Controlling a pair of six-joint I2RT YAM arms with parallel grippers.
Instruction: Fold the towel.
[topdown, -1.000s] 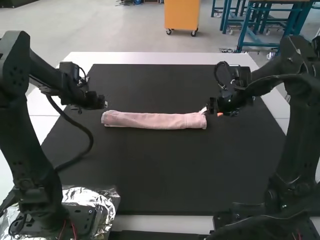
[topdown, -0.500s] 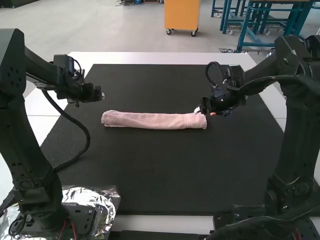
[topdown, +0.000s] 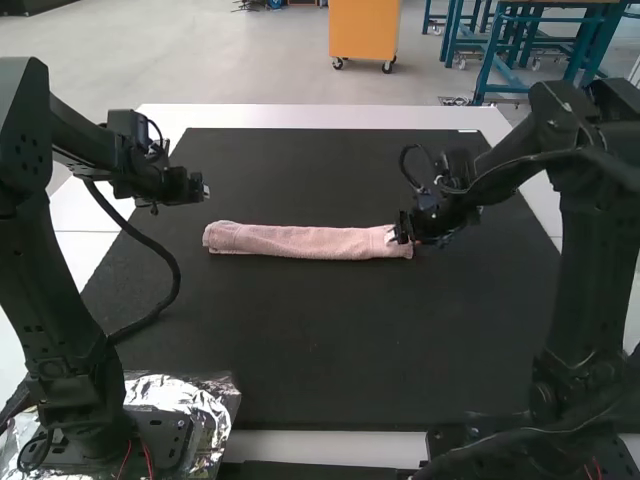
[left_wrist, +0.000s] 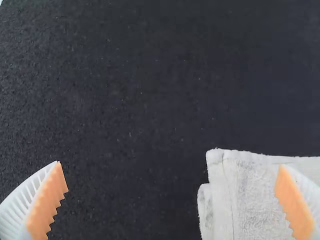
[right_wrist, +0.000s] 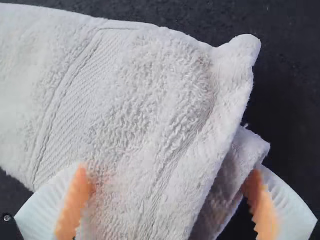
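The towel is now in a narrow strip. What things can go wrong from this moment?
The right gripper is open around the layered end of the towel. If it closes there, it might pinch only some layers and pull the fold loose.

The left gripper is also open and does not hold the other end, so a sideways pull by the right one might drag or twist the whole strip.

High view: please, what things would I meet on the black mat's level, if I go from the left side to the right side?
Left arm → pink towel, lying as a long narrow strip → right arm.
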